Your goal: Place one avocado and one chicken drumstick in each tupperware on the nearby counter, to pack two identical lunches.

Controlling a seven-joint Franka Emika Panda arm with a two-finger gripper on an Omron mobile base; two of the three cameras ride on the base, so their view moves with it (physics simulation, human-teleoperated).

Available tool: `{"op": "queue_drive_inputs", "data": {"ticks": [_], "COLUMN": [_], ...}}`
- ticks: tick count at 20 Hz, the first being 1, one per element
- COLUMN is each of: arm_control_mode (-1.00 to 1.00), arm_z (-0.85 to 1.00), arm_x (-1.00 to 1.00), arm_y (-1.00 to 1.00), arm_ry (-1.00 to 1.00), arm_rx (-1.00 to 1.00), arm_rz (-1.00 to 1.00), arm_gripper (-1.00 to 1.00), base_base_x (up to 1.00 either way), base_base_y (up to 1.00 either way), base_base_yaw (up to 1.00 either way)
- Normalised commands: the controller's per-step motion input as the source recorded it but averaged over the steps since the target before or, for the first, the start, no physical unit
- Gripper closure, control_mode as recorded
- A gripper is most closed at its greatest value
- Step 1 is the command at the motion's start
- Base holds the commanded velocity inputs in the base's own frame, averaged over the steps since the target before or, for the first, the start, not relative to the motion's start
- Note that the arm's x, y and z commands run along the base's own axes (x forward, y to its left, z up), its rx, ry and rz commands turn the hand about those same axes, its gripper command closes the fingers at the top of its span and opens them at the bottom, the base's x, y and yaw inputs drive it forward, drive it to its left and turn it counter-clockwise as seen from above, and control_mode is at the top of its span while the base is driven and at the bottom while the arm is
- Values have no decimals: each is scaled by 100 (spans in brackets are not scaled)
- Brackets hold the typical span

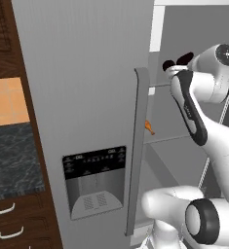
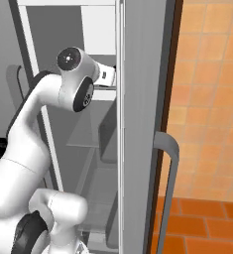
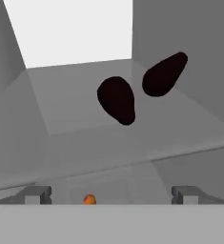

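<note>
Grey refrigerator interior, seen along the gripper point(image 3: 111, 194) in the hand view: two dark, near-black avocados lie on a pale shelf point(image 3: 61, 105), the nearer avocado point(image 3: 116, 100) at centre and the farther avocado point(image 3: 164, 74) up and to its right, close together but apart. The gripper stands fully open, its two finger tips point(image 3: 37, 194) wide apart at the bottom of that view, holding nothing and short of both fruits. A small orange object point(image 3: 88, 199), too little of it visible to identify, shows low between the tips.

Left base view: the white arm point(image 1: 194, 112) reaches past the refrigerator door point(image 1: 82, 97) and its vertical handle point(image 1: 138, 146) into the open compartment; two dark shapes point(image 1: 177, 61), probably the avocados, lie beside the wrist, and an orange item point(image 1: 149, 127) sits on a lower shelf. The dark speckled bench point(image 1: 11, 160) lies at far left over brown drawers point(image 1: 13, 221) with curved silver handles.

Right base view: the arm point(image 2: 48, 99) enters the compartment beside the door edge point(image 2: 138, 124).
</note>
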Motion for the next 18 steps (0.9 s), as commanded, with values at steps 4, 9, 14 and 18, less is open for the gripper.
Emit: {"op": "queue_drive_inputs", "data": {"ticks": [4,9,14,18], "arm_control_mode": [-100,-100,-100,-100], "arm_z": [-23,0,0,-2], "arm_x": [80,71,67,64], "arm_y": [-6,-19,-20,-12], "arm_ry": [12,4,0,0], "arm_rx": [-6,0,0,0], "arm_rz": [4,2,1,1], "arm_gripper": [-100,-100,-100,-100], "base_base_x": [0,0,0,0], "base_base_y": [0,0,0,0], "base_base_yaw": [0,0,0,0]}}
